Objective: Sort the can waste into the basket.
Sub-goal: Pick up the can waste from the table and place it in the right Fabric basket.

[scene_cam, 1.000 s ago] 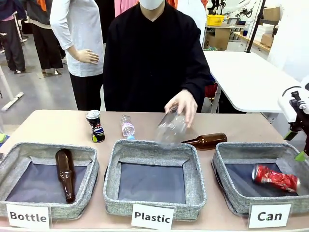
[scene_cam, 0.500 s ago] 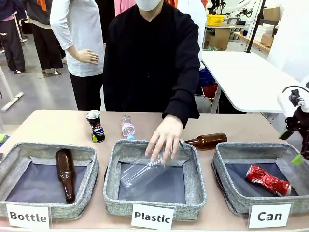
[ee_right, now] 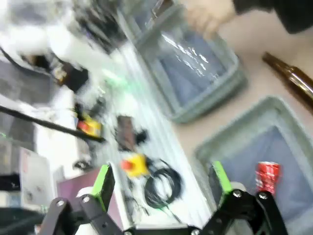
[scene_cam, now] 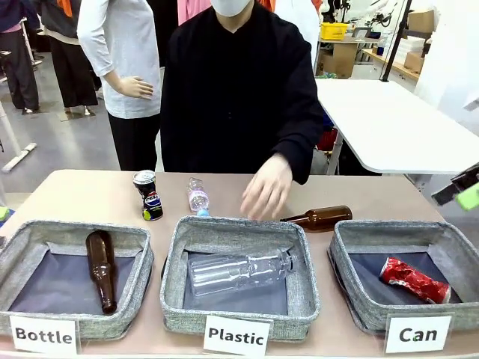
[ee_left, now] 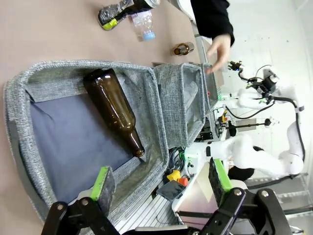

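Left tool (ee_left: 161, 180) and right tool (ee_right: 161, 180) wide, empty, beside tan tabletop (scene_cam: 82, 196); white table (scene_cam: 389, 123) on grey floor (scene_cam: 67, 146) beyond.

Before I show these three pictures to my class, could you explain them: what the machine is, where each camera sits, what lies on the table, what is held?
The machine is a two-armed robot sharing a table with a person. One camera looks across the table; the other two sit on the wrists, looking along each pincer. The left pincer and the right pincer are open and hold nothing. A red can lies in the Can basket; a Pepsi can stands on the table. The person's hand hovers beyond.
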`<state>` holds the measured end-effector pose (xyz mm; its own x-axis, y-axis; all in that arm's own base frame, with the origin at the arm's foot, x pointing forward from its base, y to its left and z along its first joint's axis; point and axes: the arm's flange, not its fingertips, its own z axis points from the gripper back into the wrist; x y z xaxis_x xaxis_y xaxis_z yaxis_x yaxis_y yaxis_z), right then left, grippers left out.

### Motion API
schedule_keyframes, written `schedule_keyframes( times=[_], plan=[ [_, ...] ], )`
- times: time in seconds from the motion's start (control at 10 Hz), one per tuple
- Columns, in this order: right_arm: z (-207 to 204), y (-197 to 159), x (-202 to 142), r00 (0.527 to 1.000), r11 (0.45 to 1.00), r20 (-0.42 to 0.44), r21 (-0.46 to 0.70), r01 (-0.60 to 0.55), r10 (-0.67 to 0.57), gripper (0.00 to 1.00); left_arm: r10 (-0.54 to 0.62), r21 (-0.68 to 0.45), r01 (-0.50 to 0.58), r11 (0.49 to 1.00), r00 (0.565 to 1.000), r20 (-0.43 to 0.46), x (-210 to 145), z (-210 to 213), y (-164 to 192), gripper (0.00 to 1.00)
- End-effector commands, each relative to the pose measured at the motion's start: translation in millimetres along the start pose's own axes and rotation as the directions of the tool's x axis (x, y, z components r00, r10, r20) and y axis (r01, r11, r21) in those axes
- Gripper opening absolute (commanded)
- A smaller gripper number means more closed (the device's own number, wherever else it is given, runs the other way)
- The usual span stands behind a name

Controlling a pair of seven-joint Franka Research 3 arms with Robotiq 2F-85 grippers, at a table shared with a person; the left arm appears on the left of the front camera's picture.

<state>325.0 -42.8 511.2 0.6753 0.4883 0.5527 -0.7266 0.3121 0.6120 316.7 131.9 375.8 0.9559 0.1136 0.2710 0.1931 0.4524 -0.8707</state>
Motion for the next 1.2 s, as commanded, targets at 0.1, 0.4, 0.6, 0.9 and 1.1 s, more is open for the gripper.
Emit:
schedule_keyframes(
  times=[0.1,0.4,0.6,0.9,1.1],
  plan=[
    [9,-15,-4,0.06,0.63,0.637,0.737,0.247,-0.769,1.0,0.0,-0.005,0.0,1.0,1.0,-0.011,-3,2,-1,1.0],
    [5,-17,-10,-0.168,0.638,0.7,0.706,0.307,-0.694,1.0,0.0,-0.005,0.0,1.0,1.0,-0.011,-3,2,-1,1.0],
    [19,-37,-21,0.737,0.821,0.392,0.416,0.392,-0.551,1.0,0.0,-0.005,0.0,1.0,1.0,-0.011,-3,2,-1,1.0],
    [19,-37,-21,0.737,0.821,0.392,0.416,0.392,-0.551,1.0,0.0,-0.005,0.0,1.0,1.0,-0.011,-3,2,-1,1.0],
    [19,-37,-21,0.737,0.821,0.392,0.416,0.392,-0.551,1.0,0.0,-0.005,0.0,1.0,1.0,-0.011,-3,2,-1,1.0]
  ],
)
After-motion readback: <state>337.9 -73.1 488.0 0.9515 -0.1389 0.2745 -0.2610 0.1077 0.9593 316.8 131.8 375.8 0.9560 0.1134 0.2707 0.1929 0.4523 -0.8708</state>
